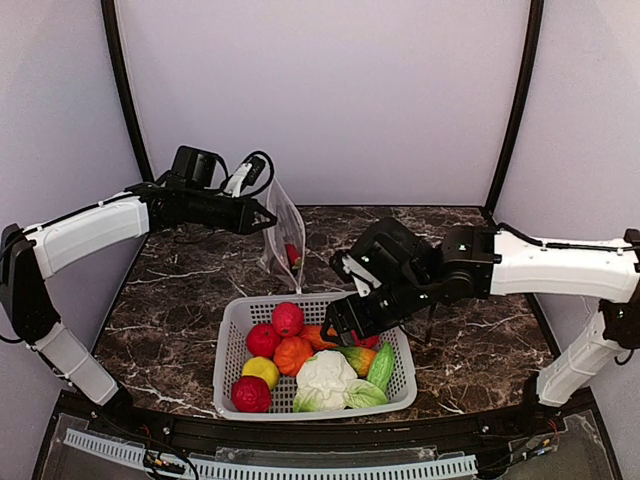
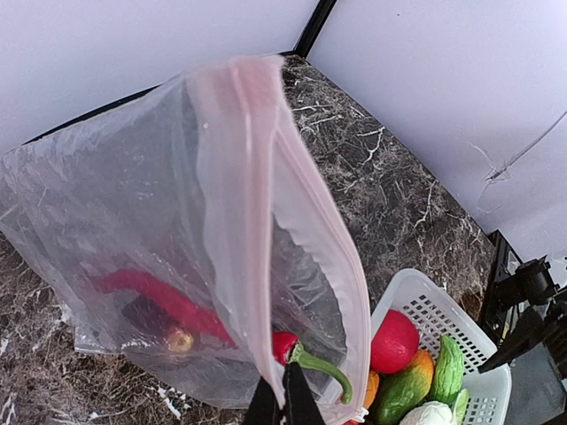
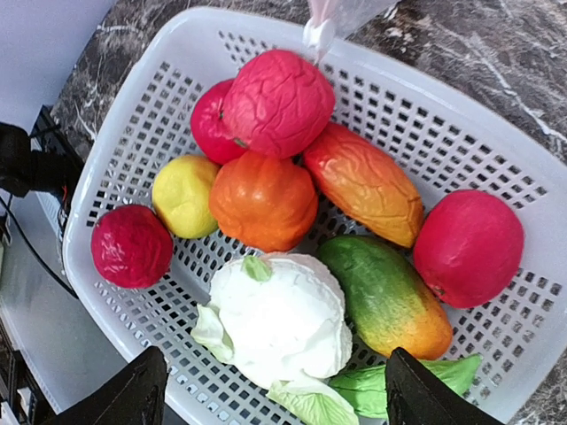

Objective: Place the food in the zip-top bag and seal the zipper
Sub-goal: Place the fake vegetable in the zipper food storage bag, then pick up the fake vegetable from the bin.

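My left gripper (image 1: 268,217) is shut on the rim of the clear zip-top bag (image 1: 283,235) and holds it up, hanging open, behind the basket. In the left wrist view the bag (image 2: 133,230) holds a red chili pepper (image 2: 168,303) and a dark item; its pinkish zipper strip (image 2: 314,221) gapes open, and my left gripper (image 2: 283,403) pinches it. My right gripper (image 1: 335,330) is open and empty above the white basket (image 1: 232,340) of food. The right wrist view shows my right gripper (image 3: 275,390) wide open over the white cauliflower (image 3: 283,323).
The basket (image 3: 133,115) holds red (image 3: 276,102), orange (image 3: 263,199) and yellow (image 3: 182,195) fruits, a green-orange mango (image 3: 385,297) and a green vegetable. It stands on a dark marble table (image 1: 480,330) with walls behind and on both sides.
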Controlling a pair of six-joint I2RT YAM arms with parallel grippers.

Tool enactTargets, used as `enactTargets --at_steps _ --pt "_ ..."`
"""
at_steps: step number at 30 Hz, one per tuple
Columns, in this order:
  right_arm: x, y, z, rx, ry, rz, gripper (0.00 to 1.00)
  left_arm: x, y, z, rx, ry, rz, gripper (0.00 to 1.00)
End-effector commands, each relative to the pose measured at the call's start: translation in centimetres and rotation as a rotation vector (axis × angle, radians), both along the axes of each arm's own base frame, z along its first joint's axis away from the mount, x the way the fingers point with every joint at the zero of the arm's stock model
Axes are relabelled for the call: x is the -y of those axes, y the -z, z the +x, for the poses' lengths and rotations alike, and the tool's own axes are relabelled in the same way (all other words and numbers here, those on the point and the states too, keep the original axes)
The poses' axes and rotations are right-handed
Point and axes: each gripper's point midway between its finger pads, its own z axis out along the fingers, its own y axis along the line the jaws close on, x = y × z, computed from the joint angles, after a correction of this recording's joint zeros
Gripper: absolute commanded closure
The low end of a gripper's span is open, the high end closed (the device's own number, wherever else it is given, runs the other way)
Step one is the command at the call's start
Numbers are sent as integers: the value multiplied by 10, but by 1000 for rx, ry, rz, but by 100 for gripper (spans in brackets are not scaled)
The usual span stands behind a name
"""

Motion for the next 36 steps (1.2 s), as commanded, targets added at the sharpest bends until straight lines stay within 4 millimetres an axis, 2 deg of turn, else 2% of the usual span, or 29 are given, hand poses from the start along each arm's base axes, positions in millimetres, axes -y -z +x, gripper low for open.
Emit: enactTargets --at_steps 1,7,14,26,32,36 --pt "-12 31 -22 -64 -56 -48 17 1 -12 -5 16 8 -31 99" --pt "-15 55 -29 -96 -99 -59 17 0 -13 -5 21 9 -33 99" --pt "-12 80 -31 -146 -108 -98 28 1 -13 -5 21 12 -35 99" --pt "-2 89 -22 -195 -90 -65 33 1 -12 -5 18 13 -34 99" --pt "-6 92 -21 -203 -102 -48 38 2 -11 -5 13 14 -33 99" --pt "-16 91 -25 -221 -142 -20 40 2 -10 -5 10 14 -31 99"
